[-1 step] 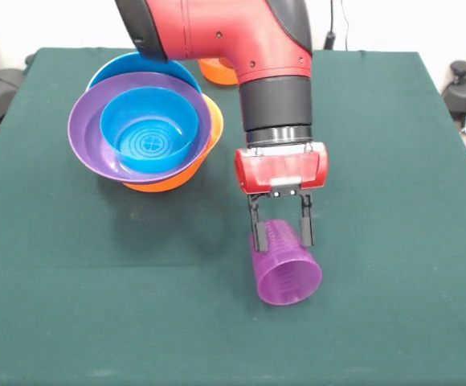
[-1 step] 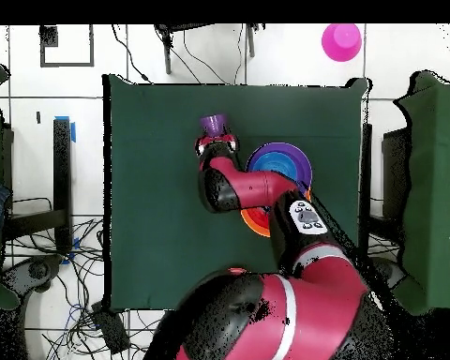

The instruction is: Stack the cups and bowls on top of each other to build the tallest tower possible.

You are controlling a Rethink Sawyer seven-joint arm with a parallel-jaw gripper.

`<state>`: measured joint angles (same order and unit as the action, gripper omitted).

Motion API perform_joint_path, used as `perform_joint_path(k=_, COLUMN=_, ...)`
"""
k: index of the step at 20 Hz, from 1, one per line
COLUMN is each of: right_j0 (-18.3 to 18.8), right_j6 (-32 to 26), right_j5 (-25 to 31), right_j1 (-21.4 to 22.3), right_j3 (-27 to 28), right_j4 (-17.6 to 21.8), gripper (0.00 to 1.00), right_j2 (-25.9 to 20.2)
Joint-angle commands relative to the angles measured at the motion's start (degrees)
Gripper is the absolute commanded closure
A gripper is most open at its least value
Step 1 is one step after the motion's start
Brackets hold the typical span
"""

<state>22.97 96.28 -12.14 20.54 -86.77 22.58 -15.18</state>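
Now the pincer [image 1: 281,233] pinches the purple cup [image 1: 285,269] on its side.
It lies on the green table [image 1: 378,161], mouth toward the camera, well apart from the tower [image 1: 146,133] of nested bowls.

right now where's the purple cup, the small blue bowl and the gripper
purple cup [image 1: 288,277], front view, on its ribbed side wall near the open mouth
small blue bowl [image 1: 149,133], front view, on its inner floor
gripper [image 1: 282,234], front view, midway between the fingertips straddling the cup's base
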Motion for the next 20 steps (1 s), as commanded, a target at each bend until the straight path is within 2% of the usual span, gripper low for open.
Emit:
perform_joint_path(k=1, right_j0=4.1, right_j6=-1.4, right_j5=29.0, right_j1=-1.6, right_j3=-2.8, right_j4=-3.6, gripper=0.0, right_j2=-7.0)
perform_joint_path(k=4, right_j0=5.1, right_j6=-1.1, right_j5=37.5, right_j1=0.0, right_j3=-4.3, right_j4=-7.5, gripper=0.0, right_j2=-8.3)
perform_joint_path(k=6, right_j0=4.7, right_j6=-0.5, right_j5=41.2, right_j1=1.0, right_j3=-4.5, right_j4=-9.3, gripper=0.0, right_j2=-8.0)
perform_joint_path(k=14, right_j0=4.3, right_j6=1.6, right_j5=49.3, right_j1=3.6, right_j3=-4.9, right_j4=-13.3, gripper=0.0, right_j2=-7.6)
perform_joint_path(k=20, right_j0=4.6, right_j6=0.1, right_j5=50.6, right_j1=4.2, right_j3=-5.2, right_j4=-12.8, gripper=0.0, right_j2=-8.1)
